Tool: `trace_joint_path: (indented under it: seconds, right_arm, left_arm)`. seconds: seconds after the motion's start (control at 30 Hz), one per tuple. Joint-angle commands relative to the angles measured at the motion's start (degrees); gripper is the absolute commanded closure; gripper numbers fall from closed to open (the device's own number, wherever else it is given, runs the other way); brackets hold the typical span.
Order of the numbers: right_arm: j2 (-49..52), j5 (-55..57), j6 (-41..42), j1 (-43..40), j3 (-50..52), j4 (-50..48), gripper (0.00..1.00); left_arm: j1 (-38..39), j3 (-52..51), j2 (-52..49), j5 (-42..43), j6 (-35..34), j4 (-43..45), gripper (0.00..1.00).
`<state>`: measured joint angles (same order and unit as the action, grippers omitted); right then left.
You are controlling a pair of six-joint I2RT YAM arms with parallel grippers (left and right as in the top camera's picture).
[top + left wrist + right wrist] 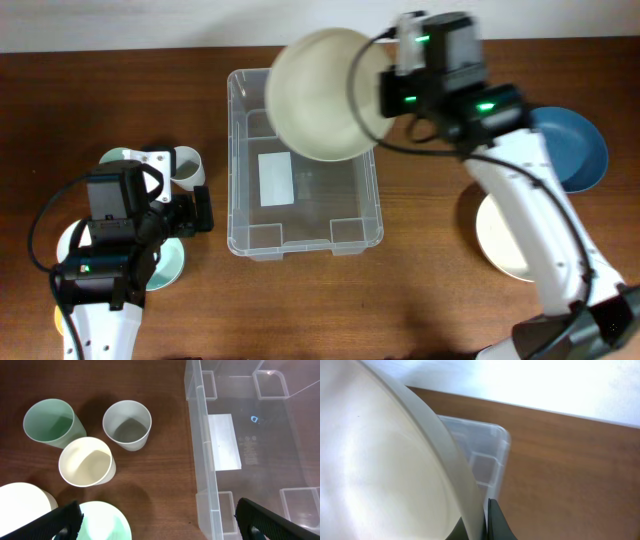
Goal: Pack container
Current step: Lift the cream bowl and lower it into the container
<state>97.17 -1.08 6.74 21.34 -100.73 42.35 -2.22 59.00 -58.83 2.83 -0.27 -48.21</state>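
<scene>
Right arm has a bowl up over the container, left arm's jaws are wide apart.

I see the right gripper (373, 93) clenched on the rim of a cream bowl (315, 95), holding it tilted above the far end of the clear container (232, 170). The container sits mid-table between the arms, with a white label (275, 178) on its base. The left gripper (204, 212) is spread, grasping nothing, just left of the container, by a pale green dish (107, 522). Green cup (50, 422), grey cup (127, 425) and cream cup (86, 462) stand together left of it. Blue bowl (575, 145) and white plate (500, 235) are on the right.
</scene>
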Motion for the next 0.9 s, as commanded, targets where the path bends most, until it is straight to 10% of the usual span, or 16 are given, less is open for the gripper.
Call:
trace_joint_path:
  seconds: [0.0, 0.2, 0.63, 0.87]
  right_arm:
    - [4.57, 11.02, 5.51, 4.57, -1.18, -3.52, 0.96]
    - [13.75, 15.89, 17.84, 5.92, -1.18, -5.81, 0.96]
    - [26.08, 9.01, 18.21, 5.92, -1.18, -8.57, 0.96]
    - [26.05, 9.03, 18.14, 5.92, -1.18, -8.57, 0.68]
  left_arm:
    - [-0.07, 1.57, -0.09, 0.44, -0.57, 0.17, 0.0]
    - [-0.07, 1.57, -0.09, 0.42, -0.57, 0.15, 0.0]
    - [-0.07, 1.57, -0.09, 0.42, -0.55, 0.2, 0.0]
    - [-0.07, 1.57, -0.09, 0.42, -0.57, 0.17, 0.0]
